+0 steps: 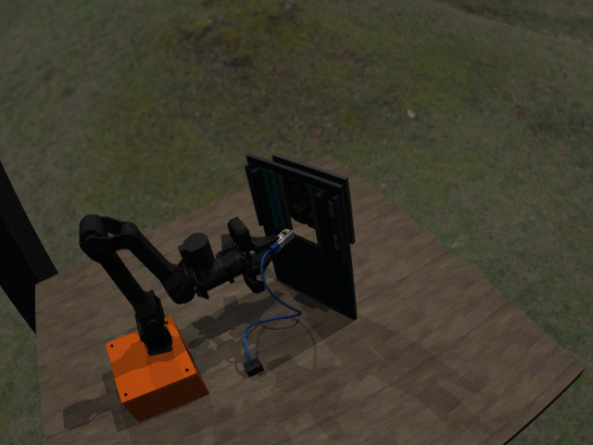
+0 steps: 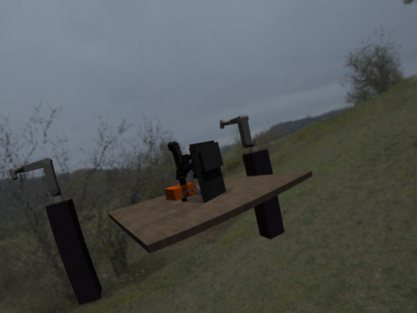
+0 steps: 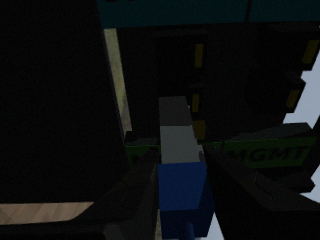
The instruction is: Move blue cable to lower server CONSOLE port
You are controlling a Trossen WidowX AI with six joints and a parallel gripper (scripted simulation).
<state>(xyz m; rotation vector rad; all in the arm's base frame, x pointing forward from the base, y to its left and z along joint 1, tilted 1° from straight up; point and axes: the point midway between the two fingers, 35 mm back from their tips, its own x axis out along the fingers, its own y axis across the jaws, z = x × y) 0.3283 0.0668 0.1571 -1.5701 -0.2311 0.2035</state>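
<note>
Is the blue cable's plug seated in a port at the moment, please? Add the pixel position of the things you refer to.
No, the top view shows the plug point(image 1: 285, 236) point(image 3: 179, 145) held by the gripper point(image 1: 277, 241) point(image 3: 179, 154), its front end outside any port.

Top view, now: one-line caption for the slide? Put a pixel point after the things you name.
Gripper point(image 1: 278, 240) grips the blue cable's plug point(image 1: 285, 236) in front of the upright rack panel point(image 1: 316, 273).

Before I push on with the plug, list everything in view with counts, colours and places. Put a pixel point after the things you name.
plug point(image 1: 285, 235) point(image 3: 181, 145): one, white with blue rear, between the fingers
cable point(image 1: 280, 299): one, blue, from plug to block
block point(image 1: 253, 367) point(image 2: 184, 199): one, black, on table
table point(image 1: 455, 330) point(image 2: 202, 214): one, brown wood, under rack panel and base
rack panel point(image 1: 318, 273) point(image 2: 213, 188): one, dark, upright
side arms point(image 2: 51, 177) point(image 2: 244, 131): two, grey, on dark pillars point(image 2: 72, 249) point(image 2: 271, 215)
base point(image 1: 157, 378) point(image 2: 172, 193): one, orange, under arm
arm point(image 1: 156, 259) point(image 2: 177, 160): one, black
fingers: two, black, shut on plug
</note>
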